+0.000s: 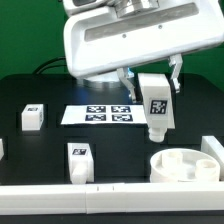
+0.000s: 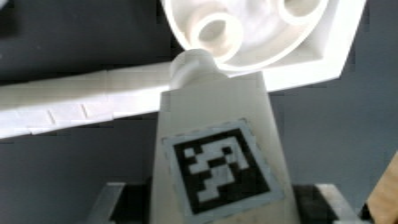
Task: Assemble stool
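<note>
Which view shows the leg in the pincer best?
Wrist view: the leg fills the frame, tag plain, peg end pointing toward the seat. Exterior view shows the leg whole, upright in the pincer, but small, with its peg end plain to see.

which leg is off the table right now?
The leg clamped in the fingers, hanging peg-down over the seat at the exterior view's right. The left leg and front leg rest on the table.
</note>
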